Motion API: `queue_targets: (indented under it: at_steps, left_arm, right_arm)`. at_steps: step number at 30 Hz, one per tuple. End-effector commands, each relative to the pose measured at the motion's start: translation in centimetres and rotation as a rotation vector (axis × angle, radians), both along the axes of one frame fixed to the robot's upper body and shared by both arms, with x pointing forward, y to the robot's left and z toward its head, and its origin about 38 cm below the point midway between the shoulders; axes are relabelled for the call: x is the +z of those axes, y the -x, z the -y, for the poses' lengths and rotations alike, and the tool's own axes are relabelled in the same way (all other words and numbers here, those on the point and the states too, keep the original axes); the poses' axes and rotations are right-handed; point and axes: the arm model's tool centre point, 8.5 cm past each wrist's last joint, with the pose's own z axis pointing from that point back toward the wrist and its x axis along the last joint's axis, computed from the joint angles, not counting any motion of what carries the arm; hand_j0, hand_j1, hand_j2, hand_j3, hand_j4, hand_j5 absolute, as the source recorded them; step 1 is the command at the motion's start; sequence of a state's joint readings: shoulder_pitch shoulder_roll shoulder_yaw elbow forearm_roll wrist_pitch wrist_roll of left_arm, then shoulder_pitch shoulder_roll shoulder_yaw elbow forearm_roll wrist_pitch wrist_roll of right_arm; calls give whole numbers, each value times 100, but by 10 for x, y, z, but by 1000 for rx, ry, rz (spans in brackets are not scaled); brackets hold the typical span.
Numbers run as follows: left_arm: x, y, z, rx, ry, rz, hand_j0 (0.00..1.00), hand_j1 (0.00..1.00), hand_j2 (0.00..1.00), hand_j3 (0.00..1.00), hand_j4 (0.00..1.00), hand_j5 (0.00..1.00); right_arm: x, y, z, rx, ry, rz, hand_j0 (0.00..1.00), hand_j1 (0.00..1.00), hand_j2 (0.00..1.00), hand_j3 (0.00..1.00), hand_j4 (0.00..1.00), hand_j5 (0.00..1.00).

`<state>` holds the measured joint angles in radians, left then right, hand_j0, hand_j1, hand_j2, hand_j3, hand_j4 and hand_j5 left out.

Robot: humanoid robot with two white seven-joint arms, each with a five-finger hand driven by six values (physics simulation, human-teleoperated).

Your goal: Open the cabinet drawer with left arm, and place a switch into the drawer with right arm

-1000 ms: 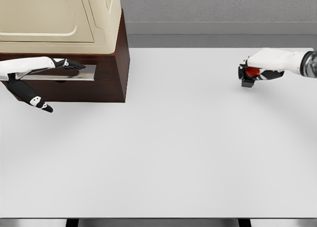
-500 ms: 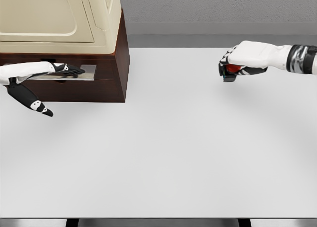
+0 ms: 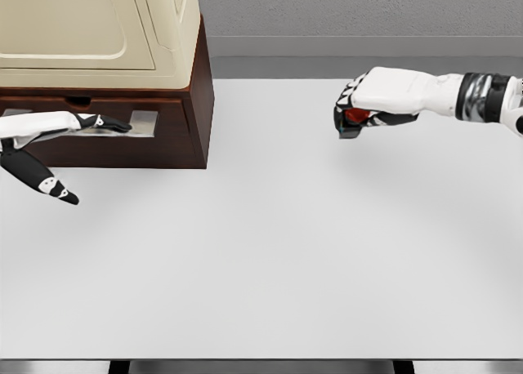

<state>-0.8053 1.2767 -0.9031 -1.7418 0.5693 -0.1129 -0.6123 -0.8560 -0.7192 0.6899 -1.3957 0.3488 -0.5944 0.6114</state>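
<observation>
Since the earlier frames, the right hand [image 3: 372,100] is seen carried closer to the cabinet [image 3: 176,137], and the left hand [image 3: 57,141] is seen drawn back toward the picture's left edge. The metal handle plate [image 3: 143,122] on the cabinet's front is now more exposed.

The switch [image 3: 353,122] is held in the right hand, fingers curled around it; its red button and dark base are visible beneath the palm. It is carried above the white table [image 3: 270,251], well apart from the cabinet, on the cabinet's right side.

The left hand is held flat against the cabinet's dark brown front, fingers [image 3: 110,123] extended and kept together, tips resting at the handle plate; the thumb [image 3: 49,184] is splayed downward. Nothing is gripped by it.

A narrow dark gap is noted along the top of the drawer front [image 3: 90,103], below the cream upper body [image 3: 98,31] of the cabinet. Whether the drawer is pulled out cannot be told for certain.
</observation>
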Motion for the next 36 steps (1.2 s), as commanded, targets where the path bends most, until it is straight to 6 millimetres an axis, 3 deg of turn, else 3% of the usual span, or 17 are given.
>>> queue_targets:
  at_steps: [1, 9, 36]
  left_arm:
    - [0, 1, -4, 8, -18, 4, 100, 100, 100, 100, 100, 100]
    - [1, 8, -13, 33, -24, -20, 100, 100, 100, 100, 100, 100]
    - [5, 22, -35, 91, -3, -74, 100, 100, 100, 100, 100, 100]
  right_arm:
    - [2, 4, -8, 27, -23, -7, 51, 51, 51, 51, 51, 51]
    - [9, 10, -44, 116, -60, -2, 51, 51, 51, 51, 51, 51]
    - [34, 14, -132, 299, -114, 32, 50, 50, 50, 50, 50, 50]
